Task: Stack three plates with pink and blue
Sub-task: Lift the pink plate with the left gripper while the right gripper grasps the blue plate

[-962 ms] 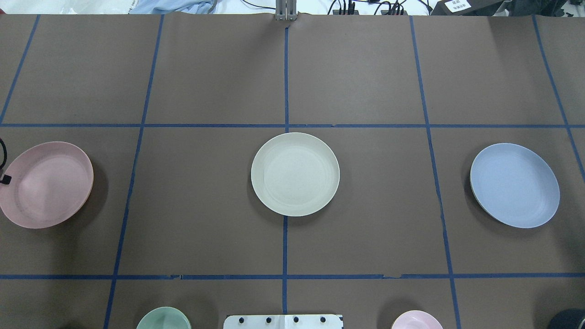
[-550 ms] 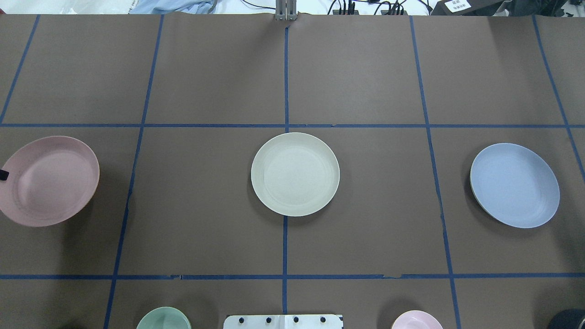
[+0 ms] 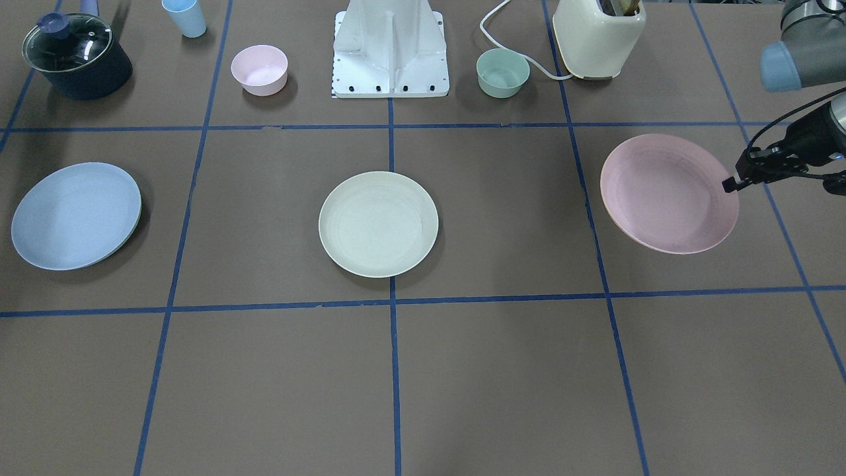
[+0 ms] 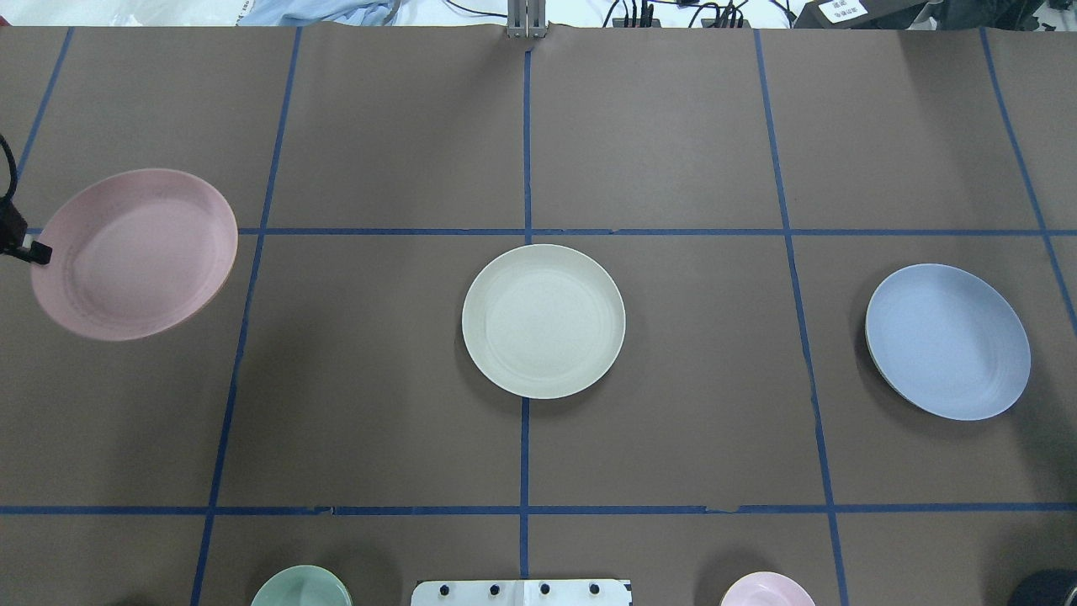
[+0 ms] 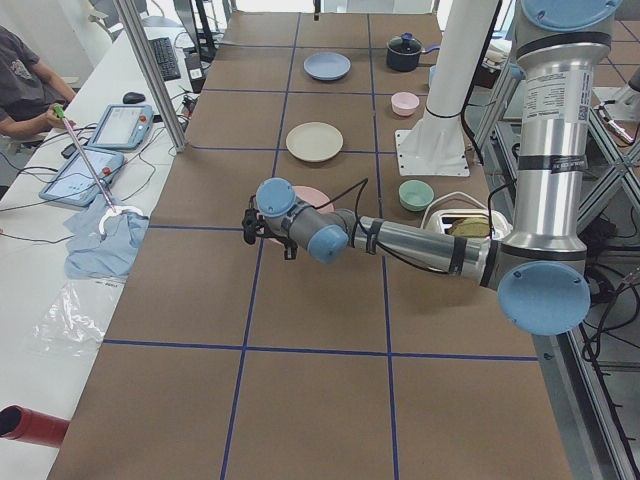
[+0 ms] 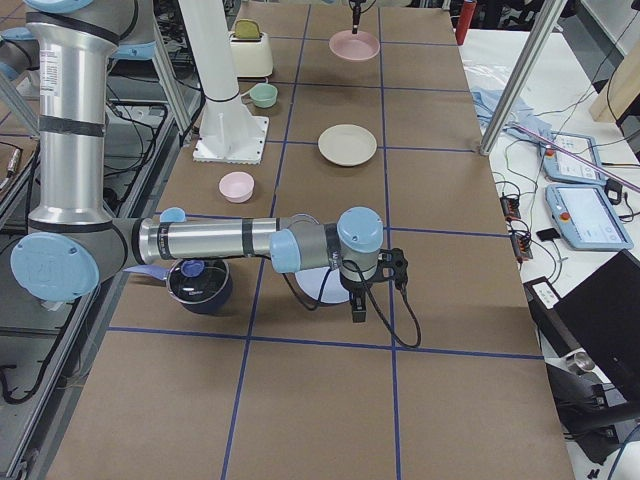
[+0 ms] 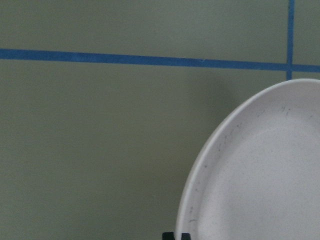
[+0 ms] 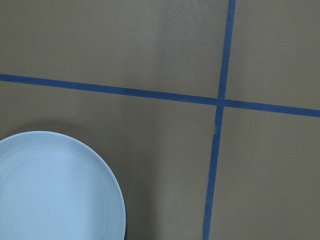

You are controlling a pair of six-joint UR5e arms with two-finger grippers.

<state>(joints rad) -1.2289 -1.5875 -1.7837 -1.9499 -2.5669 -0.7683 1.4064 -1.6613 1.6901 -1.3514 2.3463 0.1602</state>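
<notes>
Holding the pink plate by its rim in my left gripper

I had the pink plate pinched at its outer edge, my left fingers closed on the rim. It hung tilted above the table at my left end, and its shadow lay apart from it on the brown cover. In my left wrist view the plate's rim curved up from the fingertips, with a blue tape line running across the table beyond it.

The cream-green plate lay flat at the middle of the table, well apart from the pink one. The blue plate lay flat at my right end, just as far off on the other side. My right gripper hung near the blue plate. It showed only in the side views, so I could not tell whether its fingers were spread or closed.

Along my edge of the table stood a green bowl, a pink bowl, a toaster, a lidded pot and a light blue cup.
</notes>
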